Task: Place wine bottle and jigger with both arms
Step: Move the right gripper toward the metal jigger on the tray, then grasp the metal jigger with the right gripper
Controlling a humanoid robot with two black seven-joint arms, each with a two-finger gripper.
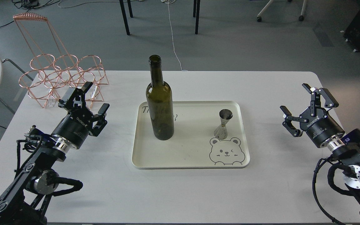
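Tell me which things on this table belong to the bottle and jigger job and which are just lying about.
Part of the job: wine bottle and jigger, both upright on the cream tray; left gripper and right gripper, both open and empty.

Just lying about: copper wire rack at the table's far left corner.

White "ROBOTIQ" lettering showing on black body of left gripper (87,101), left of frame, reading upside down from this view. Same "ROBOTIQ" brand showing on right gripper (308,107), right of frame, also inverted; smaller white line beneath it staying too small to read. Dark handwritten-style word sitting on cream tray (142,156), upper left corner, starting "Th", possibly "Thank"; rest hiding behind wine bottle (159,109). Cartoon bear face printed on tray lower right, carrying no text.
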